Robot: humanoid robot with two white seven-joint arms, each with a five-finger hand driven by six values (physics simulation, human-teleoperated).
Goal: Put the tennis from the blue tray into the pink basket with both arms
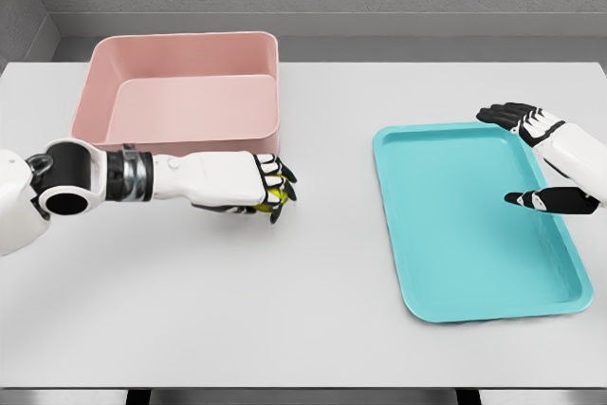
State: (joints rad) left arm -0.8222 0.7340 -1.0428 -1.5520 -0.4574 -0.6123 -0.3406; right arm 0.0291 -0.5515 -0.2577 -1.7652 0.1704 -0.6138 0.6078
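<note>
The tennis ball (276, 196) showed only as yellow-green slivers between the left hand's (258, 184) curled fingers, just before the pink basket (180, 92); the right hand (541, 154) hung spread and empty over the blue tray (474, 234).

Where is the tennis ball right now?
In the head view, the tennis ball is gripped in the left hand, left of centre over the table, just in front of the pink basket and away from the blue tray.
</note>
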